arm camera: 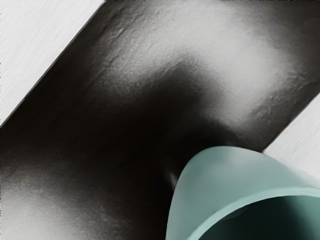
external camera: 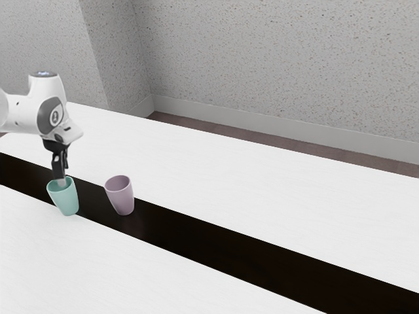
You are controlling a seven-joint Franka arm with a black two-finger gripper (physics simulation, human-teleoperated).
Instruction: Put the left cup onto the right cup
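Teal cup stands on the black strip of a white table, at the exterior view's left, just beside the mauve cup. The white arm points straight down, its gripper at the teal cup's rim; whether it has a grasp cannot be told. The wrist view adds the teal cup's outer wall and shadowed inside, close under the hand, against the glossy strip.

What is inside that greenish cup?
The gripper dips into the teal cup at its rim. In the wrist view the inside looks dark; the cup's wall hides its bottom.
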